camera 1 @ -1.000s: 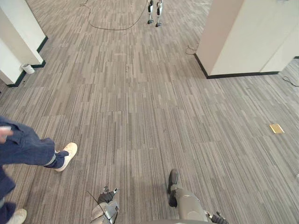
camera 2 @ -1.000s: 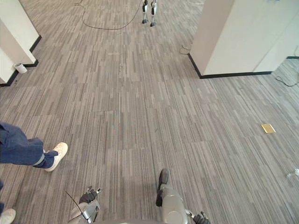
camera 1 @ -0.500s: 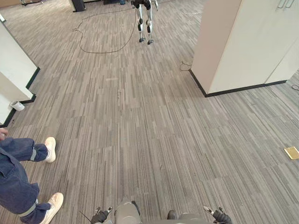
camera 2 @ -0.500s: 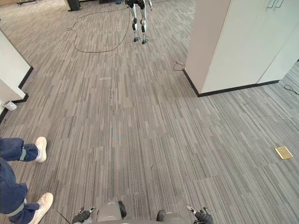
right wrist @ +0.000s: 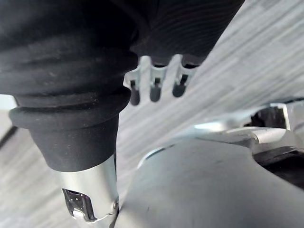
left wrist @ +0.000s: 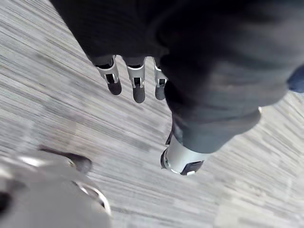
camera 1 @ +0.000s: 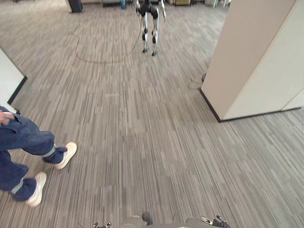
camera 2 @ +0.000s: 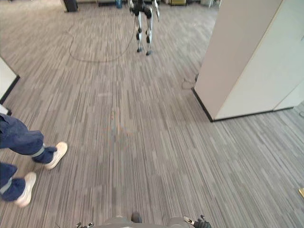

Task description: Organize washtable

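Evidently the step in hand is judged to be the walk toward the work, since grey carpeted floor [camera 1: 142,142] is seen ahead and it cannot be told where the desk to be organized stands. The left hand [left wrist: 137,88] is seen hanging above the carpet with its fingers straight and slightly spread, and nothing is held in it. The right hand [right wrist: 154,88] is seen the same way, relaxed and empty.

For the walk to be done well, a line should be kept through the open carpet between the person [camera 1: 23,142] at the near left and the white cabinet [camera 1: 256,61] at the right. Room should be allowed for the person's white shoes [camera 1: 66,154], which are planted close to that line. The other robot [camera 1: 151,23], standing at the far end, should be passed wide. Both hands are best left slack at the sides, and no reach should be planned until the desk is brought into sight.
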Motion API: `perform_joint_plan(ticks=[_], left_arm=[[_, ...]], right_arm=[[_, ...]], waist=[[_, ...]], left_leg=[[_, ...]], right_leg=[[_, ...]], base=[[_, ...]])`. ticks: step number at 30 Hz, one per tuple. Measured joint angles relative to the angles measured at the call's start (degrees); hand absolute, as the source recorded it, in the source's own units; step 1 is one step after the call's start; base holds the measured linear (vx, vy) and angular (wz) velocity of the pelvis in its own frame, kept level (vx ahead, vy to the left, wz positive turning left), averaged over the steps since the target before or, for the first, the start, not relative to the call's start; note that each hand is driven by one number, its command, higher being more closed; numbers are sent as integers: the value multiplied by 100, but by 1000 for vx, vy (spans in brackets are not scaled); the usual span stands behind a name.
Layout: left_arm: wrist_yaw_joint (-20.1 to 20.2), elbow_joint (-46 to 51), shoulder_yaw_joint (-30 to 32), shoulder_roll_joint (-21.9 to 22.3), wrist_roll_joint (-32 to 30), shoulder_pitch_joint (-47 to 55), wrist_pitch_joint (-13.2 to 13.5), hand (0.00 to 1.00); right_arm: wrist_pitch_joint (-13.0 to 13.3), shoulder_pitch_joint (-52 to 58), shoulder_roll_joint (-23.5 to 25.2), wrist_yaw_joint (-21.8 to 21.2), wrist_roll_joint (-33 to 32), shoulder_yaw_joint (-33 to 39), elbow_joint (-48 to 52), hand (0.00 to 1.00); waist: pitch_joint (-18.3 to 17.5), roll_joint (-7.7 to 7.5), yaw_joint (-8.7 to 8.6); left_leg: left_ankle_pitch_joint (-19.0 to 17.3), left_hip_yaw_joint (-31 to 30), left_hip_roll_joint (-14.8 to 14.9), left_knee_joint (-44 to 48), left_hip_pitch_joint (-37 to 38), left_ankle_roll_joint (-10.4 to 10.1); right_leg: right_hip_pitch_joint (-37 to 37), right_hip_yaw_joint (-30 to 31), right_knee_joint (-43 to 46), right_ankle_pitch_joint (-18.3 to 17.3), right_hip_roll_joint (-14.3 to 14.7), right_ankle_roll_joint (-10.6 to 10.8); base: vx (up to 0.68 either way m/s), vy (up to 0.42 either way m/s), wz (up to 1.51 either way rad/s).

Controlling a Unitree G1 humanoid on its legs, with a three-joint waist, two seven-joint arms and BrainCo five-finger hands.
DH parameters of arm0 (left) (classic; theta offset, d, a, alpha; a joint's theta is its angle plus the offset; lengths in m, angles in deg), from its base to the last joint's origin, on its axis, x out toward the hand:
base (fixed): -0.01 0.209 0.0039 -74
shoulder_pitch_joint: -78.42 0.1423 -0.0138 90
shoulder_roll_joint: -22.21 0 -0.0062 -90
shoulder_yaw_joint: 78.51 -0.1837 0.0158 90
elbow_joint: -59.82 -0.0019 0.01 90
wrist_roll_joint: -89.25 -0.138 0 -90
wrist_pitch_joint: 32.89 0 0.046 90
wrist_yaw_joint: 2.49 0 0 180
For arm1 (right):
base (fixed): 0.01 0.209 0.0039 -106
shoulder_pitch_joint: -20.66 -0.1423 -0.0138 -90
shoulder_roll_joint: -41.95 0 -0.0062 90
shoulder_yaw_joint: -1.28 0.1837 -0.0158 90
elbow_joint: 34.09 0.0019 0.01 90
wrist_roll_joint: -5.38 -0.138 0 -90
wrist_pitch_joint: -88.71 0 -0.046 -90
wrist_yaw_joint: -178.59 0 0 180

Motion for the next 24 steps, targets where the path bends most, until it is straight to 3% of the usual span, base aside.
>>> perform_joint_plan(ticks=[1, 2, 4, 5, 6, 7, 8, 10, 11, 12, 13, 15, 16, 17, 18, 19, 22, 24], left_arm=[[13, -20, -202, -52, 0, -133, -2, 0], [27, -16, -364, -30, -1, -262, -2, 0], [60, -17, -439, 38, -4, -406, -3, 0], [66, -14, -515, 51, -6, -484, -2, 0], [94, -4, -557, 112, -29, -583, 5, 0], [108, 0, -561, 154, -47, -627, 13, 0], [109, 3, -555, 175, -133, -628, 18, 0], [111, -34, -448, 181, -241, -515, 9, 0], [116, -36, -297, 207, -248, -458, 10, 0], [109, -47, -182, 257, -288, -362, 13, 0], [109, -72, -94, 310, -295, -320, 6, 0], [110, -75, 98, 378, -298, -256, 1, 0], [115, -67, 121, 332, -334, -275, -3, 0], [117, -44, 167, 320, -352, -312, -3, 0], [106, 31, 204, 305, -347, -350, 3, 0], [103, 109, 211, 308, -349, -352, 7, 0], [99, 208, 194, 303, -345, -391, 31, 0], [56, 221, 167, 277, -341, -422, 34, 0]], right_arm=[[10, 27, 33, 1, -210, -1, 139, 0], [17, 13, 29, 3, -401, 0, 143, 0], [31, 0, 34, 10, -531, -8, 152, 0], [51, -4, 26, 16, -548, -12, 148, 0], [57, 4, 33, 29, -559, 1, 138, 0], [38, 28, 43, 38, -549, -4, 116, 0], [4, 36, 80, 42, -555, 11, 119, 0], [-54, 91, 103, 34, -557, 66, 119, 0], [-50, 90, 108, 25, -551, 122, 133, 0], [-49, 91, 77, 6, -551, 296, 152, 0], [-51, 100, 30, 13, -545, 371, 150, 0], [-61, 100, -53, 62, -513, 375, 154, 0], [-58, 82, -42, 116, -492, 374, 149, 0], [-64, 70, -24, 144, -473, 371, 127, 0], [-68, 75, 17, 165, -372, 361, 109, 0], [-70, 66, 29, 166, -313, 355, 84, 0], [-80, -31, 7, 167, -274, 361, -16, 0], [-79, -153, 9, 172, -270, 387, -86, 0]], waist=[[9, 8, -70], [31, 42, -151], [66, 76, -226], [81, 97, -264], [105, 138, -322], [125, 104, -383], [194, 54, -398], [181, -3, -376], [186, 52, -358], [173, 209, -383], [157, 347, -377], [163, 515, -307], [207, 473, -293], [219, 461, -252], [305, 285, -213], [306, 229, -187], [305, 219, -174], [311, 210, -181]], left_leg=[[-21, -48, 22, -167, 323, -40], [-36, -94, 59, -298, 582, -65], [-77, -171, 112, -344, 792, -73], [-112, -203, 148, -355, 852, -49], [-249, -302, 205, -415, 971, -90], [-371, -367, 197, -503, 1111, -204], [-573, -423, 189, -538, 1297, -294], [-898, -580, 288, -262, 1618, -408], [-895, -642, 412, 515, 1388, -412], [-773, -665, 669, 1739, 942, -612], [-572, -664, 852, 2428, 668, -926], [771, -662, 1318, 3988, -2, -1402], [820, -370, 1664, 4856, -341, -1354], [662, 22, 1916, 5333, -478, -1154], [425, 505, 2104, 5548, -573, -821], [267, 767, 2144, 5440, -668, -784], [-47, 1237, 2168, 4324, -1030, -978], [-75, 1241, 1999, 2739, -1427, -1061]], right_leg=[[-365, -247, -248, -418, 31, 6], [-664, -442, -854, -617, 146, -59], [-986, -567, -2073, -569, 349, -133], [-1095, -590, -3008, -390, 459, -168], [-1121, -646, -4359, 113, 551, -131], [-1137, -620, -5207, 470, 553, -55], [-1185, -511, -5534, 591, 523, -51], [-1374, -46, -4994, 1193, 668, -371], [-1437, -6, -4537, 1199, 696, -398], [-1314, -91, -4364, 1109, 817, -539], [-1209, -119, -4346, 947, 918, -670], [-867, -112, -4397, 600, 1245, -766], [-513, -70, -4556, 452, 1387, -895], [-164, 3, -4739, 388, 1453, -912], [328, 114, -5029, 330, 1469, -908], [674, 151, -5291, 336, 1451, -895], [1393, 175, -5895, 351, 1436, -832], [1730, 114, -6178, 261, 1362, -685]], base=[[652, 70, 42], [545, 42, 41], [433, -23, 36], [659, -77, 64], [722, -130, 83], [645, -142, 90], [704, -188, 71], [647, -202, 25], [801, -365, 1], [773, -370, 0], [642, -310, -14], [653, -208, -35], [857, -252, -41], [680, -188, -38], [619, -159, -35], [462, -108, -26], [548, -63, -8], [435, 75, 10]])
